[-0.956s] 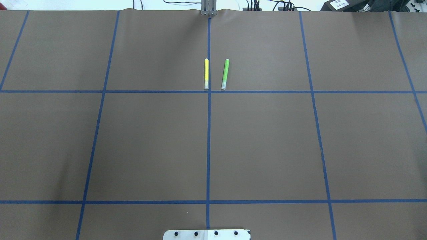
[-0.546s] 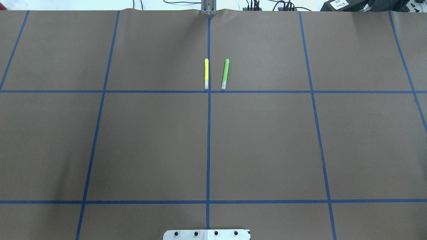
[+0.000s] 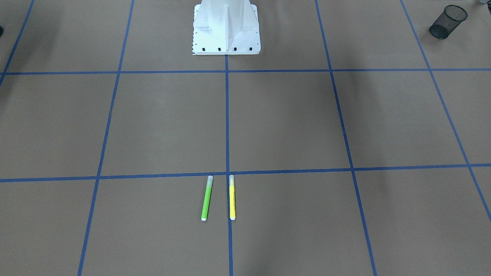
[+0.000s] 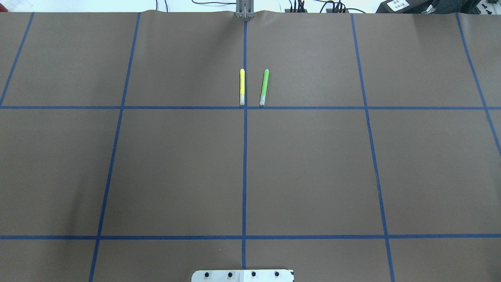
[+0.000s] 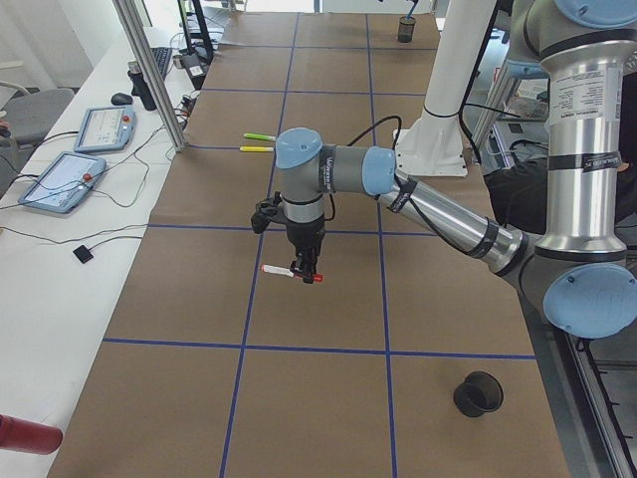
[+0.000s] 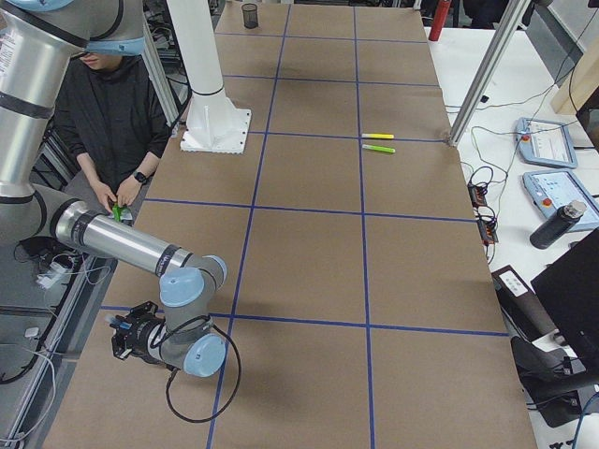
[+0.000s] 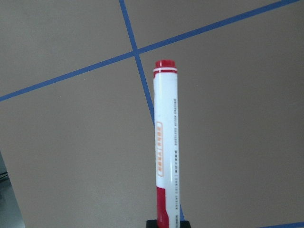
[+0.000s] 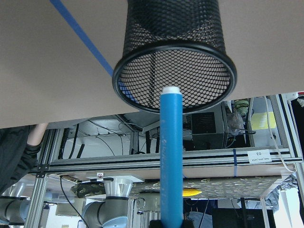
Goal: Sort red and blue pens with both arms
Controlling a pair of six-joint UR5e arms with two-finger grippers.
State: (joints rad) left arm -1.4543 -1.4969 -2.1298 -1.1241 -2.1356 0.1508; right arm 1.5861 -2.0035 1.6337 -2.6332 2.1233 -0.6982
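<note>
Holding both pens, none dropped yet, so I'd call it roughly half done.

- Left arm (image 5: 438,211): jaws clamped on the red pen (image 5: 292,271) at its cap end. The pen is carried level above the worktop (image 4: 313,168), not touching it. In the left side view the black cup (image 5: 460,398) stands at 5 o'clock from the pen, well apart. If that cup is the target, a carry is left before release.
- Right arm (image 6: 122,245): jaws clamped on the base of the blue pen (image 8: 171,161). In its wrist view the mesh cup (image 8: 156,23) is at 12 o'clock, with the pen's white end aimed at the cup mouth. Can't tell if the tip is inside the rim yet. This one looks closer to a drop.
- Yellow marker (image 4: 242,87) and green marker (image 4: 264,87) lie side by side at 12 o'clock from worktop centre in the overhead view. They're not part of the sort.

Left to do: line each pen up over its cup, then open the jaws.
</note>
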